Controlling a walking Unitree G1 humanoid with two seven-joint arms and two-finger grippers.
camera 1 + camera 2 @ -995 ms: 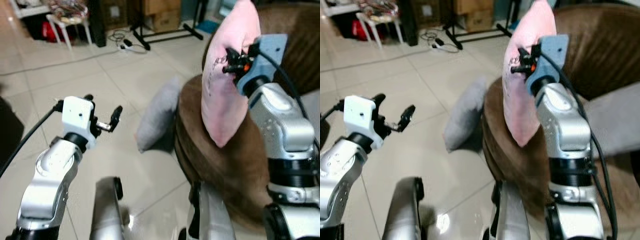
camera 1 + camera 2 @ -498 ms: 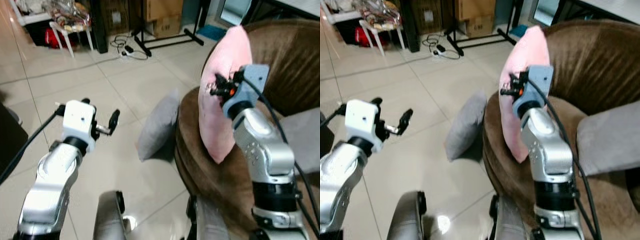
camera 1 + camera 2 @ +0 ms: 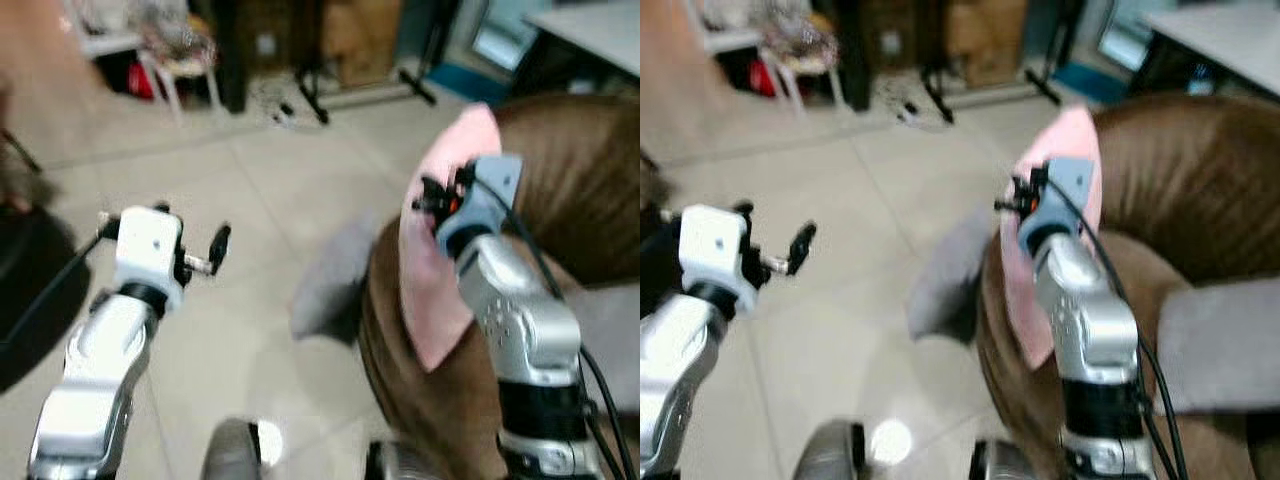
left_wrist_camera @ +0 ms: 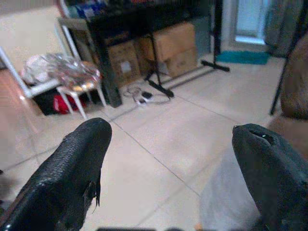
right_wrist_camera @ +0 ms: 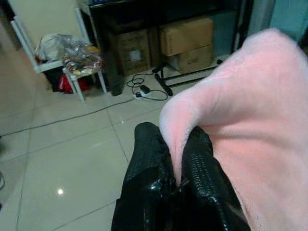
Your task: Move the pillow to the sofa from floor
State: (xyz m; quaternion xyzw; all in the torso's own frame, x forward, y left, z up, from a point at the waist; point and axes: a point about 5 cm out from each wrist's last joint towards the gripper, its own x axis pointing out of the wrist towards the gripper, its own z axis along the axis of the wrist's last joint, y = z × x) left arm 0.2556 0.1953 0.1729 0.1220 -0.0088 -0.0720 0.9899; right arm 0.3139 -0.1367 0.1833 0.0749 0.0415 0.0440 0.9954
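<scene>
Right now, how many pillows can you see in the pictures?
3. A pink pillow is pinched in the right gripper above the brown sofa. A grey pillow leans against the sofa's side on the floor. Another grey one lies on the sofa. Others may be hidden.

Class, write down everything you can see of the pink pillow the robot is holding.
The pink pillow looks soft and fleecy, with faint dark markings on one face. It hangs upright, held off the floor, over the front edge of the brown sofa. The right tool pinches a fold at its edge between two black fingers. Whether it touches the sofa is unclear.
</scene>
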